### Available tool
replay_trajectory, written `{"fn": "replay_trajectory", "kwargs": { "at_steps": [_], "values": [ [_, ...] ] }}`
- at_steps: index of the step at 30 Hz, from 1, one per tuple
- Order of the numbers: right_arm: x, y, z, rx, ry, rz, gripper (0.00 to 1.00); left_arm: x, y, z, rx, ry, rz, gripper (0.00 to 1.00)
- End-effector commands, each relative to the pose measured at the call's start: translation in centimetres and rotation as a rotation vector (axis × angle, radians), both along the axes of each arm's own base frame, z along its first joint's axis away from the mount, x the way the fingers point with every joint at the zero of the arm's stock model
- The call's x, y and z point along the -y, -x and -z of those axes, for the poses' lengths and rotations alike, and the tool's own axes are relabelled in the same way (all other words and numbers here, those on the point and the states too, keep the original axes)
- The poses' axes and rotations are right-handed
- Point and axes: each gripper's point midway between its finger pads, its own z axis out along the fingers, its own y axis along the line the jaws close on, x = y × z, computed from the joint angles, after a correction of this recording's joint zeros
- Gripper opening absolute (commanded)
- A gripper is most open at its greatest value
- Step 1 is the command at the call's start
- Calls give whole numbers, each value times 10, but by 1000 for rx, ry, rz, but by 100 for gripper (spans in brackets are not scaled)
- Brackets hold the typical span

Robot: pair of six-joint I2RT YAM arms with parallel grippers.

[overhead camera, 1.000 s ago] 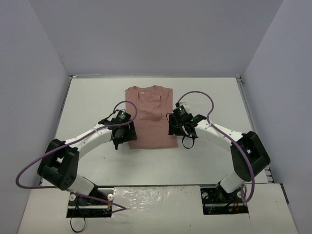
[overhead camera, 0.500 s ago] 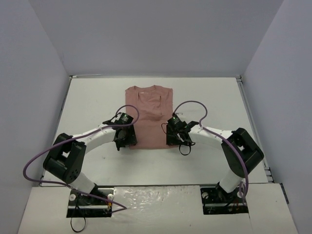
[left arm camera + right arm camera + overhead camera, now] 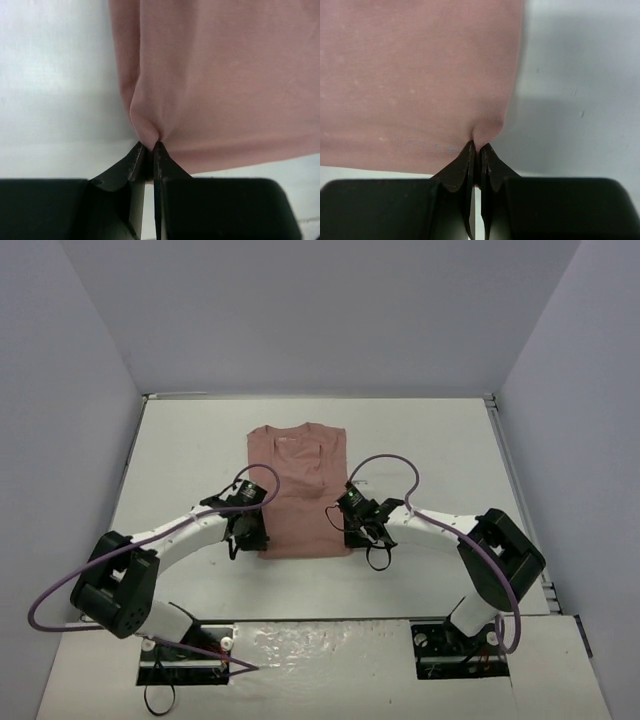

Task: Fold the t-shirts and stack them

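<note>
The dusty-pink t-shirt (image 3: 300, 485) lies folded into a long narrow rectangle on the white table, collar at the far end. My left gripper (image 3: 254, 531) is shut on the t-shirt (image 3: 215, 75) at its near left corner, a pinch of cloth puckered between the fingertips (image 3: 150, 146). My right gripper (image 3: 349, 523) is shut on the near right corner of the t-shirt (image 3: 415, 70), the fabric bunched at the tips (image 3: 478, 146). The chest graphic is hidden.
The white table (image 3: 180, 450) has grey walls on three sides and metal rails along its edges. Purple cables loop above both arms. The arm bases stand at the near edge.
Both grippers have shut on the near corners of the t-shirt. The t-shirt has shifted slightly left and toward the arms.
</note>
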Motion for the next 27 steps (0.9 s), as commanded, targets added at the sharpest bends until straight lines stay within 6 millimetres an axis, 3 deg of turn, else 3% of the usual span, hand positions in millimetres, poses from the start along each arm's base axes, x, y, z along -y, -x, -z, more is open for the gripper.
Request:
{"fn": "replay_trajectory", "kwargs": {
  "at_steps": [1, 6, 9, 10, 13, 15, 17, 19, 22, 24, 27],
  "values": [
    [37, 51, -6, -108, 151, -58, 0, -23, 48, -24, -51, -30, 56, 0],
    [35, 68, -42, -100, 135, -102, 0, -29, 82, -42, -60, 49, 14, 0],
    [29, 56, -73, -60, 129, -120, 0, -27, 85, -54, -35, 91, -13, 0],
    [34, 56, -73, -65, 149, -129, 0, -27, 82, -59, -21, 95, -14, 0],
    [16, 21, -101, -46, 96, -158, 0, -29, 55, -82, 47, 78, -17, 0],
    [7, -9, -120, -15, 65, -168, 0, -37, 28, -98, 82, 67, -49, 0],
    [-5, -45, -152, 60, 26, -172, 0, -51, 0, -114, 123, 67, -104, 0],
    [-10, -73, -167, 99, 27, -178, 0, -63, -30, -132, 188, 47, -133, 0],
    [-23, -107, -179, 132, 8, -197, 0, -75, -75, -142, 242, 1, -162, 0],
    [-29, -127, -169, 118, 12, -201, 0, -79, -101, -154, 280, -3, -173, 0],
    [-39, -157, -167, 136, 5, -203, 0, -85, -132, -149, 283, -10, -189, 0]
  ]
}}
